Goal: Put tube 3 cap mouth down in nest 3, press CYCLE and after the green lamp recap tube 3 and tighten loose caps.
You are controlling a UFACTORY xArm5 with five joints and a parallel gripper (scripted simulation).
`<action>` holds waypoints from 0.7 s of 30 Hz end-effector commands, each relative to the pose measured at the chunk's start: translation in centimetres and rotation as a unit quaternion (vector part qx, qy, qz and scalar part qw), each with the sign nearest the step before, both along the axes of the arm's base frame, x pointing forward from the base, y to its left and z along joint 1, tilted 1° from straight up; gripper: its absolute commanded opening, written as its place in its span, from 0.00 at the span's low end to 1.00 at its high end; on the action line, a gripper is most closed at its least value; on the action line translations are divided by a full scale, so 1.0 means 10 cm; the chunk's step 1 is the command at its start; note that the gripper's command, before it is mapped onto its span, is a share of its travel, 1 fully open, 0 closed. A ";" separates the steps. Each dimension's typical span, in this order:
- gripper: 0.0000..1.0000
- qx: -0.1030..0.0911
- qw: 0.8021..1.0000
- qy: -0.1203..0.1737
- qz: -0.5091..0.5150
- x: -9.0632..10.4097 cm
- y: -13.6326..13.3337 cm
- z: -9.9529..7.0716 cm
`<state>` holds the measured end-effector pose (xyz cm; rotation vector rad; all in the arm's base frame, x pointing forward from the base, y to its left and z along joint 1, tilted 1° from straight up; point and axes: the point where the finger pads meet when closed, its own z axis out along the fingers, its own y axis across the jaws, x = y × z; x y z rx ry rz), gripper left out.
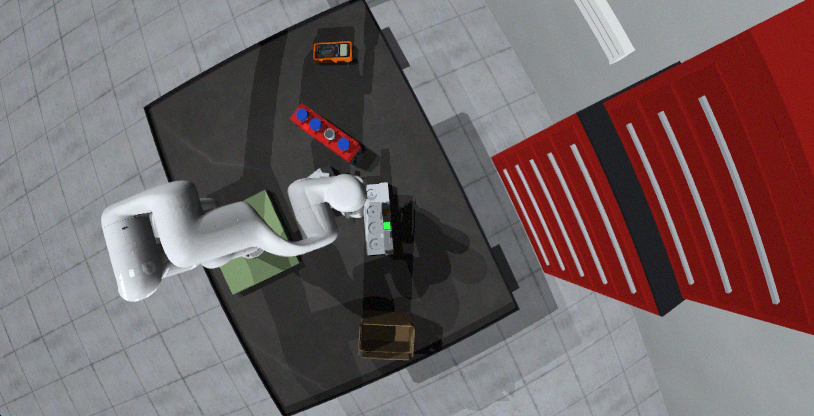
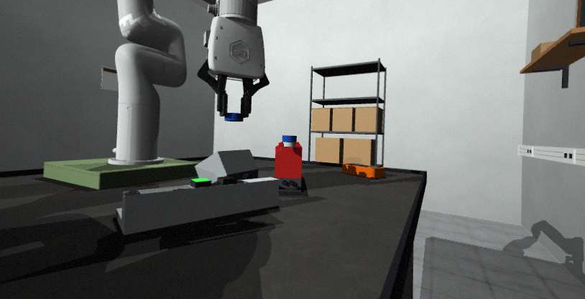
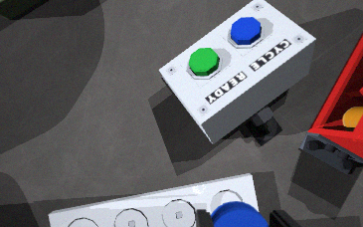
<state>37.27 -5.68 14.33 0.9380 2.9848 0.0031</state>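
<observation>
The gripper (image 2: 233, 113) is seen high above the table (image 2: 347, 231), closed on a blue cap (image 2: 233, 117). In the exterior view the cap is clamped between the two fingertips, well clear of the cap tray (image 2: 196, 203) below. In the wrist view only the cap's upper part (image 3: 238, 215) is shown at the bottom edge, and the fingers beside it are cut off, so little of the grip itself can be made out there.

The tray's green lamp (image 1: 387, 225) is lit. In the top view part of the tray (image 1: 378, 225) is covered by the arm (image 1: 239, 231), and four nests are seen as rings; whether each is vacant cannot be judged there. In the wrist view three nests are seen only in part and a fourth is partly masked by the cap.

The red station (image 1: 325, 133) lies beyond the tray. From above, three blue caps are counted on it and one uncapped tube (image 1: 330, 134) is shown as a grey ring, third in the row. In the exterior view the station (image 2: 287, 159) is seen end-on, so only one capped tube is visible and the others are hidden behind it.

The key housing (image 3: 239, 70) is shown fully in the wrist view, with the blue CYCLE key (image 3: 246, 31) and green READY key (image 3: 204, 62). Whether either is lit cannot be told.
</observation>
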 end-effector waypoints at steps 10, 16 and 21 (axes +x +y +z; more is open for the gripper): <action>0.00 0.000 1.000 -0.002 -0.003 0.07 0.88 0.01; 0.00 0.000 1.000 -0.002 -0.003 0.08 1.22 0.01; 0.00 0.000 1.000 -0.002 -0.003 0.10 1.55 0.01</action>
